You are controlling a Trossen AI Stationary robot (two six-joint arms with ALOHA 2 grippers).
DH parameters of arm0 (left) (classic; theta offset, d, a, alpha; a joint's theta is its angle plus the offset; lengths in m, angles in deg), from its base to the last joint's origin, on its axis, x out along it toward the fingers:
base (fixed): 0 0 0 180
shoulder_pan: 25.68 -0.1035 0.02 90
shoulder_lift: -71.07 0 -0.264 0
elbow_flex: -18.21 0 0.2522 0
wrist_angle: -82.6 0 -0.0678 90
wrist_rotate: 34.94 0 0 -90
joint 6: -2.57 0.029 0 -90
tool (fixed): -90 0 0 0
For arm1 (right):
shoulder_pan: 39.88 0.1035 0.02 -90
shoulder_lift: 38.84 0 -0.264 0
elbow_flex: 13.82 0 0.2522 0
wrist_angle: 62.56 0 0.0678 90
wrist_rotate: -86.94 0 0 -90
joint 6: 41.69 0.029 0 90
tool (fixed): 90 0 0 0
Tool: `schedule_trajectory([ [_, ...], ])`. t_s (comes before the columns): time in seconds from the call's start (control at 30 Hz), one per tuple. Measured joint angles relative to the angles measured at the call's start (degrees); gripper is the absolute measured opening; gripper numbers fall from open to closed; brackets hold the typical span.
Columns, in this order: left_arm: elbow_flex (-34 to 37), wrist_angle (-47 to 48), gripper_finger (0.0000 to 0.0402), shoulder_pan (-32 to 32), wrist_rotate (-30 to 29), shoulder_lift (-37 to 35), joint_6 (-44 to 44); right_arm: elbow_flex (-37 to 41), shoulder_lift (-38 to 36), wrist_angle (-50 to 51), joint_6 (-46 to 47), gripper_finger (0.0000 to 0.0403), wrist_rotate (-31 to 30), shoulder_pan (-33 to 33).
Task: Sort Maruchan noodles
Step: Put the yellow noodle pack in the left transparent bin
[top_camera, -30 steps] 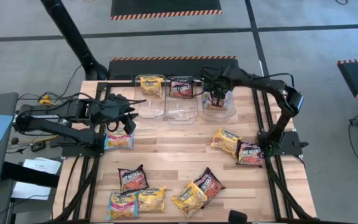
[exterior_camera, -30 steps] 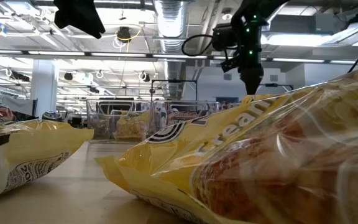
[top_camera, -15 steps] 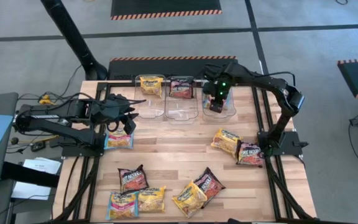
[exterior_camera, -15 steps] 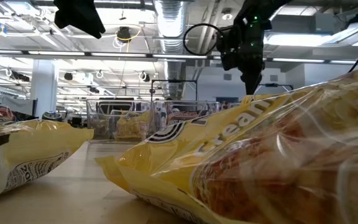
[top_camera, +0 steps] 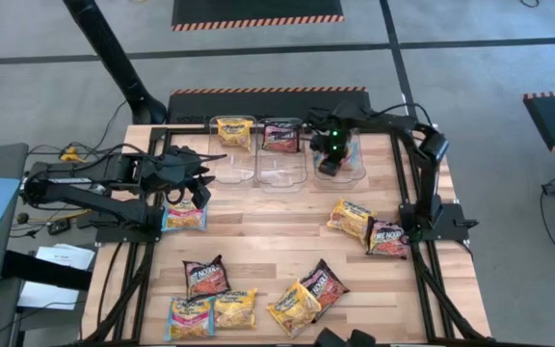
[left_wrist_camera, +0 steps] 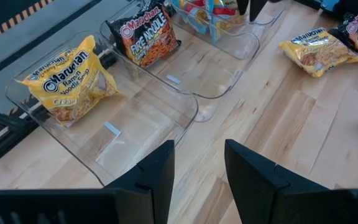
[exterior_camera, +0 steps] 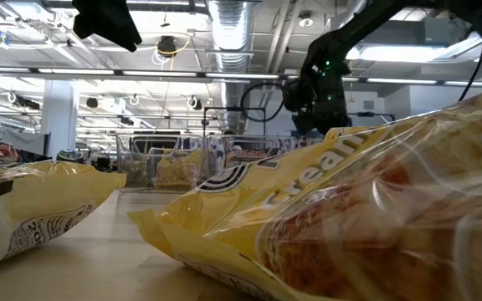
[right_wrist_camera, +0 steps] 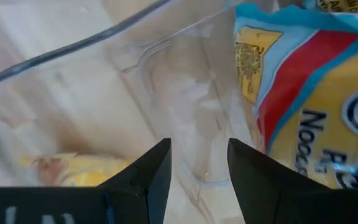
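Reading "Maruchan Ramen" on yellow packet point(left_wrist_camera: 70, 78) | "Fire Noodle" on maroon packet point(left_wrist_camera: 146, 38)

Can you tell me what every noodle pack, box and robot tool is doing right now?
left bin: holds one yellow pack.
middle bin: holds one dark pack.
right bin: holds a blue pack.
right tool: open, empty, over the right bin.
left tool: open, empty, raised near the left bin.
other packs: lying loose on the table, unsorted.
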Motion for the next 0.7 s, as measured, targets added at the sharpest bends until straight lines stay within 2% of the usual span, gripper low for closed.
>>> schedule_trajectory([
  [0.2,-0.01,0.0,0.0128,0.0,0.0,0.01,-0.05,-0.02,2.02,-1.64,1.91,0.0169,-5.53,0.0],
  [0.4,-0.01,0.04,0.0128,0.0,-0.02,0.0,0.0,0.0,3.69,-4.78,1.87,0.0149,-7.72,-0.09],
  [0.6,-0.01,0.04,0.0128,0.0,-0.03,0.0,0.5,0.0,3.63,-8.01,3.16,0.0135,-13.43,-0.04],
  [0.7,-0.01,0.04,0.0128,0.0,-0.04,0.0,0.51,0.02,3.42,-9.4,3.22,0.0129,-14.45,-0.23],
])
